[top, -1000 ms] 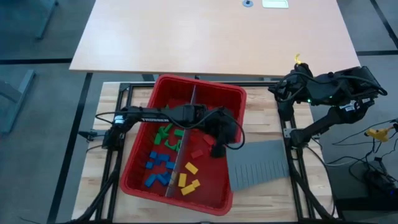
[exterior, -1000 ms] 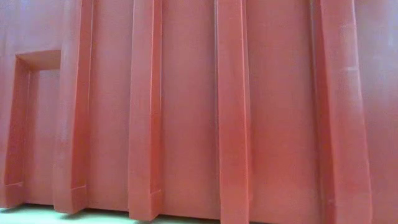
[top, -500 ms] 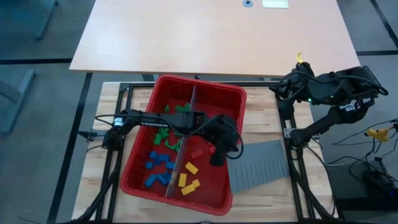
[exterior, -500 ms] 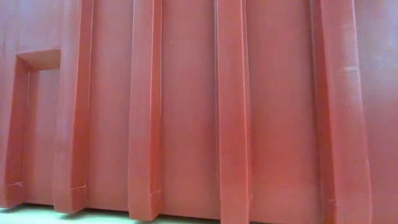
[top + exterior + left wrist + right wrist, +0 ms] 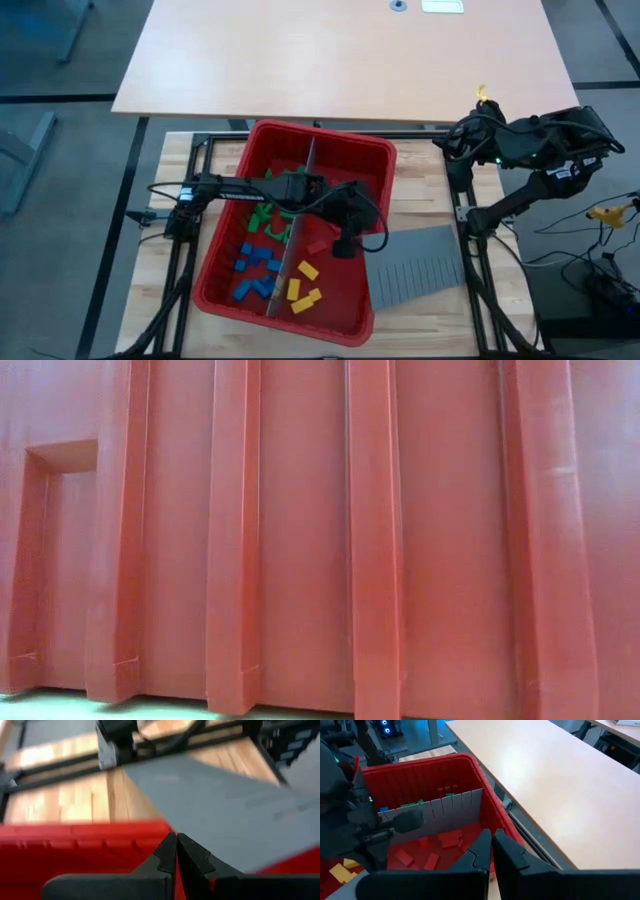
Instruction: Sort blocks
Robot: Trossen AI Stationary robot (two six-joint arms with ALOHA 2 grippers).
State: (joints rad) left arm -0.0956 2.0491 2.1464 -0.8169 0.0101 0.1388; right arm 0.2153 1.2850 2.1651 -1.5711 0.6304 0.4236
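The blocks lie in a red bin (image 5: 372, 160) that a grey divider (image 5: 300, 200) splits in two. Green blocks (image 5: 268, 216) and blue blocks (image 5: 255, 268) fill the left half, yellow blocks (image 5: 303, 288) and a red block (image 5: 318, 246) the right half. Red blocks (image 5: 451, 840) also show in the right wrist view. My left gripper (image 5: 343, 248) (image 5: 176, 845) is shut over the right half, just right of the red block, with nothing visible between its fingertips. My right gripper (image 5: 491, 838) is shut, its arm folded back at the table's far right (image 5: 520, 150).
A flat grey slotted panel (image 5: 420, 265) leans on the bin's right near corner and shows in the left wrist view (image 5: 225, 805). In the low view the bin's ribbed wall (image 5: 300, 540) fills the picture. A tan desk (image 5: 340, 55) stands beyond the far edge.
My left gripper has moved a little inside the bin's right half: first toward the near edge, then back and slightly toward the left. It has stayed shut. The blocks in view lie where they were.
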